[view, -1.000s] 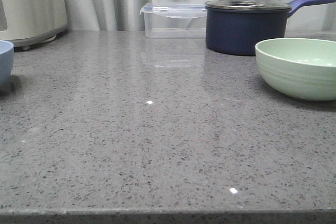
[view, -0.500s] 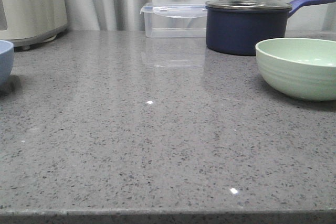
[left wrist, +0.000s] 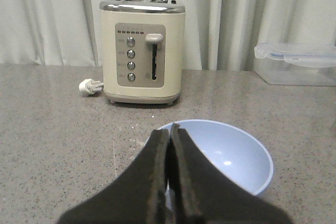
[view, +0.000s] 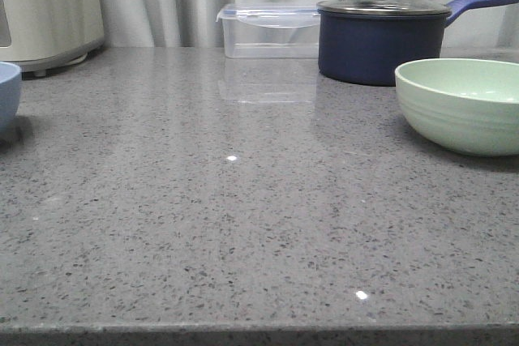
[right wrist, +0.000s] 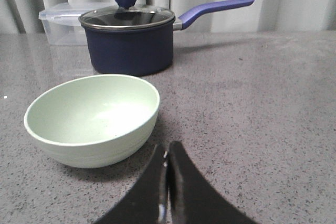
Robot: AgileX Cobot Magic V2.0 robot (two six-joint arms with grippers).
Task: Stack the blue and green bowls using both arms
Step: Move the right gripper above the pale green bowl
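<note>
speckled grey table (view: 243, 224) fills the front view, with the blue bowl (view: 8, 95) cut off at the far left edge and the green bowl (view: 461, 104) at the far right, both upright and well apart; behind the green bowl stands a navy saucepan (view: 381, 38) with its lid on, a clear lidded container (view: 268, 30) beside it, and a cream toaster (view: 49, 10) at the back left. neither arm shows in this view. left wrist view: the left claw (left wrist: 169, 145) has its two black fingers pressed together with only a thin seam between them, gripping nothing; the blue bowl (left wrist: 231, 156) sits on the table just beyond and to one side of the fingertips, its near rim partly hidden behind them, whether touching i cannot tell, and the toaster (left wrist: 143, 51) stands farther back with its plug (left wrist: 89, 86) lying beside it. right wrist view: the right claw (right wrist: 167, 158) is likewise closed and empty, its tips over bare table close by the green bowl (right wrist: 92, 118), just clear of the bowl's side; the saucepan (right wrist: 131, 38) stands beyond the bowl, the container (right wrist: 60, 22) behind it.
</note>
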